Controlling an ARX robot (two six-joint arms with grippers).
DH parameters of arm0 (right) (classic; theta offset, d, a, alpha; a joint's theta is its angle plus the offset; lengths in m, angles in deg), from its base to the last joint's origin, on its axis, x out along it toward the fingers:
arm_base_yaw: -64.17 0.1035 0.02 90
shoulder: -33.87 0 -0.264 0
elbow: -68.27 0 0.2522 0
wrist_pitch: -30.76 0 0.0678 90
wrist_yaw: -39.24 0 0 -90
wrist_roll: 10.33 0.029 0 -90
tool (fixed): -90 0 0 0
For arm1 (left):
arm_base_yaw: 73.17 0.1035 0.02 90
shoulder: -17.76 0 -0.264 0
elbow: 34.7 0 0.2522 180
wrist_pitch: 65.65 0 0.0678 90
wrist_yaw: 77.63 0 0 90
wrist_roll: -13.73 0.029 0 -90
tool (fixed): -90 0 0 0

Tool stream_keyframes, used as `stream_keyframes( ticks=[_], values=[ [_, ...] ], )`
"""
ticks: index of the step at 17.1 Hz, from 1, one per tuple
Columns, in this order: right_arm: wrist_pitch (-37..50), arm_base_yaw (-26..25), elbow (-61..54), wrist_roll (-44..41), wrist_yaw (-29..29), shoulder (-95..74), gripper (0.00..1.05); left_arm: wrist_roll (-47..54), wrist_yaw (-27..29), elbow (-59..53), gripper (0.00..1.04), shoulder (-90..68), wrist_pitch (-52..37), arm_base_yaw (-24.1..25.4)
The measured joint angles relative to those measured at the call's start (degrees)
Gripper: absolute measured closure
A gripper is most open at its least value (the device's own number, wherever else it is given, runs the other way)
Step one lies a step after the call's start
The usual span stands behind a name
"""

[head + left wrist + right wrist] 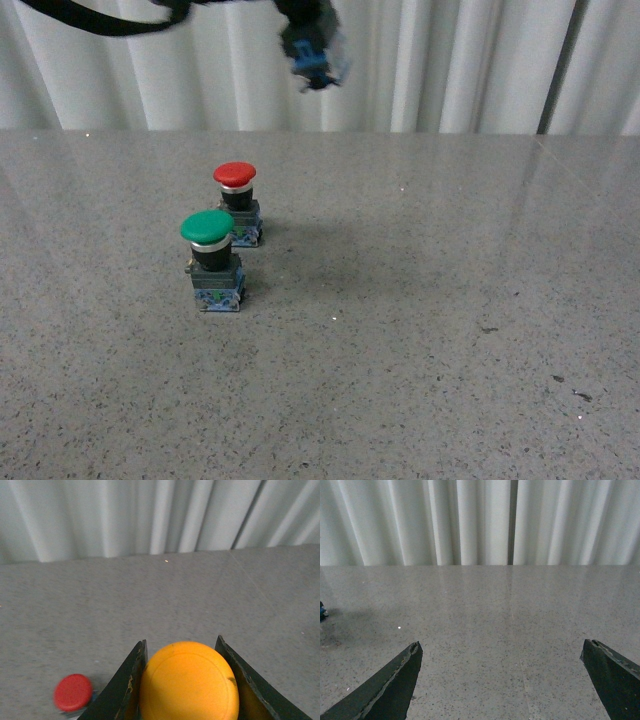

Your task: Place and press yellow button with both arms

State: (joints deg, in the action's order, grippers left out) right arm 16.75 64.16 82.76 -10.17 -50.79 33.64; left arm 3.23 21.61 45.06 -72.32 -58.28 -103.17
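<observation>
Soft, even light, bright on the white curtain (450,60), no hard shadows. A faint grey shadow smudges the speckled table (420,330) right of the green button (207,226), and pale sheen streaks the tabletop far right. Up top, a dark object (315,55) with blue on it is motion-blurred. Left wrist view: the yellow button (187,682) looms soft, too close; the red button (73,691) smears.

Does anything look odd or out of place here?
Only one thing: the yellow button is not on the table beside the green button and red button; it hangs in the air, clamped in the left gripper. Nothing looks spilled or broken.
</observation>
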Motion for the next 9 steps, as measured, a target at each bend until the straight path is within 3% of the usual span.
stream_keyframes(
  ticks=[9],
  values=[
    [0.0, 0.0, -0.02, 0.0, 0.0, 0.0, 0.07, -5.73, 1.46, 0.74, 0.71, -6.88, -1.03, -4.81]
  ],
)
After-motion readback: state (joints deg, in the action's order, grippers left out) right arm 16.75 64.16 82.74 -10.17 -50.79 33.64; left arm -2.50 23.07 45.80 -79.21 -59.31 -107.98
